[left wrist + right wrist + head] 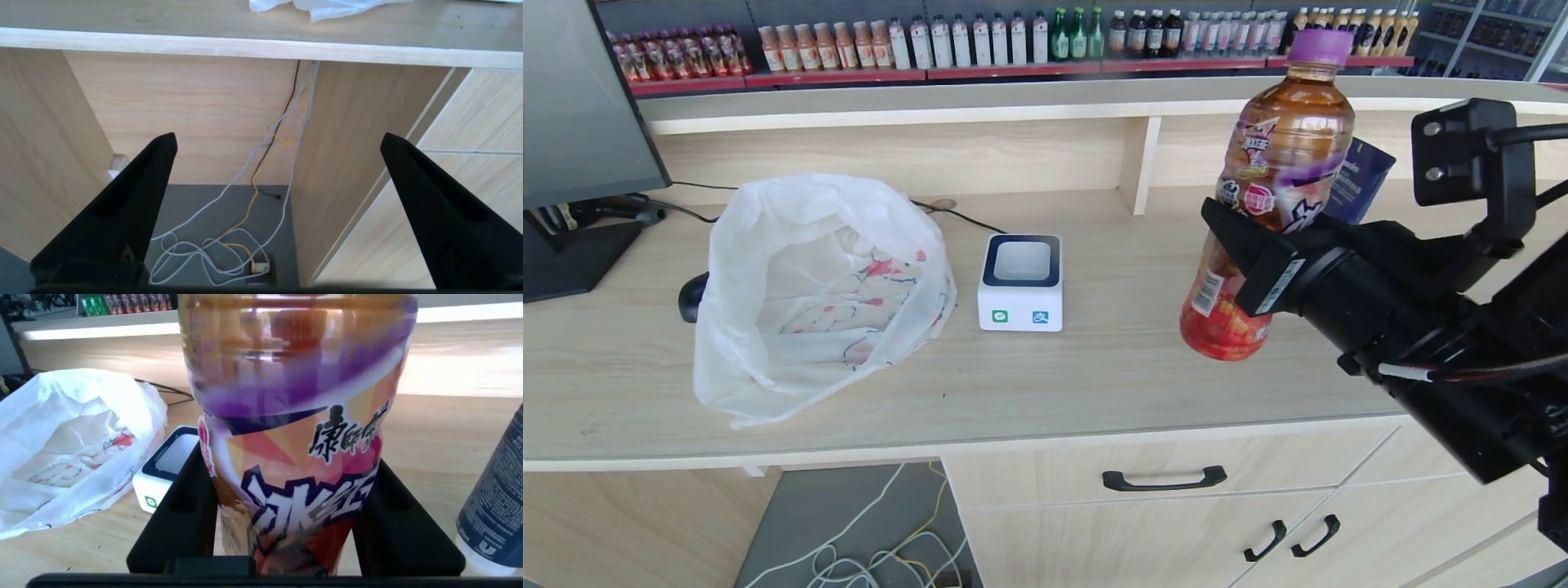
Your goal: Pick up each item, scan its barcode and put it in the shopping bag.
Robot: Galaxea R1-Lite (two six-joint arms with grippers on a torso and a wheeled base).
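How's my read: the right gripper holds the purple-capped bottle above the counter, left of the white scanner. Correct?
No. The head view shows the bottle to the right of the scanner, not left. The right gripper does hold it above the counter.

The right gripper (1245,263) clasps a purple-capped bottle (1284,139) upright above the counter (1094,371), right of the white scanner (1021,282). The open shopping bag (817,294) lies left of the scanner. Behind the bottle stands possibly a dark blue can (1365,184).
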